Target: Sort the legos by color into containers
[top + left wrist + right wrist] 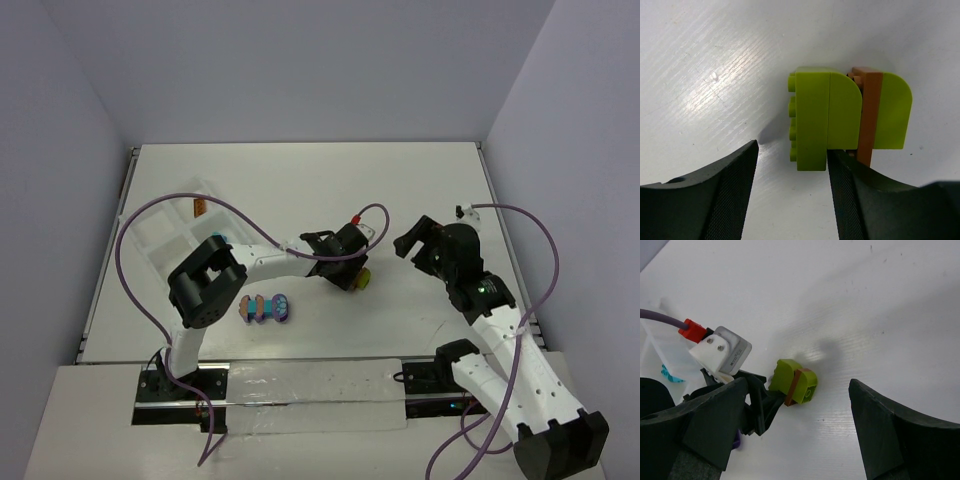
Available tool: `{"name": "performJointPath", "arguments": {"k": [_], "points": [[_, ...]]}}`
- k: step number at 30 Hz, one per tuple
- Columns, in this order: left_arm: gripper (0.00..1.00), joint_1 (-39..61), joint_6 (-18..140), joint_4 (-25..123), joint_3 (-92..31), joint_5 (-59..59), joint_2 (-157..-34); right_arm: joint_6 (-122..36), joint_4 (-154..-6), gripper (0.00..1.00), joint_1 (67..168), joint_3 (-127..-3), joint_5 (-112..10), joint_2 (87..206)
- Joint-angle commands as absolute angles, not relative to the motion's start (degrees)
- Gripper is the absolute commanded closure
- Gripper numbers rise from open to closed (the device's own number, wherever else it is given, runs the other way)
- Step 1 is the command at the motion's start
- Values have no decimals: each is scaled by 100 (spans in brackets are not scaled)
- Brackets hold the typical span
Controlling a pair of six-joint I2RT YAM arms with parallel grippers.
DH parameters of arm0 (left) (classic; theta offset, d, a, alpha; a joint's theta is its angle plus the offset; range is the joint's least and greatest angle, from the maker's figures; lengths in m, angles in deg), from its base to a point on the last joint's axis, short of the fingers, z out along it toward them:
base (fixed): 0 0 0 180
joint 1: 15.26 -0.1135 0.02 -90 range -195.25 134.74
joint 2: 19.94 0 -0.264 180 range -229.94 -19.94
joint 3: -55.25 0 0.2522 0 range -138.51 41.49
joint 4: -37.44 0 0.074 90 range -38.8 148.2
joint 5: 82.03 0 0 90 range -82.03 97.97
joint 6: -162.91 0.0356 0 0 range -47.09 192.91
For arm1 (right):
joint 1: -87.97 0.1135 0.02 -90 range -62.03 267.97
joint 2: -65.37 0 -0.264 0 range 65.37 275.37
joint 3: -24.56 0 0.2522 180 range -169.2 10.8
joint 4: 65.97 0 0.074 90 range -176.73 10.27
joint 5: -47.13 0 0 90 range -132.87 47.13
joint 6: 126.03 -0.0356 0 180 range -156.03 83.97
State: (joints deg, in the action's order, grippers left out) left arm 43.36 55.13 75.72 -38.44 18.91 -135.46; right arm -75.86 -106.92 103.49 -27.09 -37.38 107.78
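The left gripper (792, 150) stood half-open, a lime-green and orange-brown studded plastic brick cluster (840, 115) with one end between the fingertips; the right gripper (797, 387) gaped wide.

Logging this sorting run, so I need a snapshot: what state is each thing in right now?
Left claw: open, tips around one end of the green-brown cluster, not clamped.
Right claw: open wide, empty.
Green-brown cluster: snapped together, on the table.
Striped cluster: snapped together, on the table, untouched.
Tray: holds one brown block, one turquoise block.
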Motion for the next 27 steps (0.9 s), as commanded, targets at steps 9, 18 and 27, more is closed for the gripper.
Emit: {"name": "performJointPath", "arguments": {"k": [9, 18, 27], "points": [[29, 4460, 5560, 7088, -4078, 1940, -13525, -7514, -10813, 11, 10283, -2761, -3531, 10755], [56, 4497, 5541, 6993, -4059, 2012, -13495, -7468, -10682, 11, 10283, -2799, -3721, 10970], [100, 4504, 5291, 7197, -3989, 2124, -13255, -7414, -10543, 11, 10283, -2799, -3904, 11063]]}}
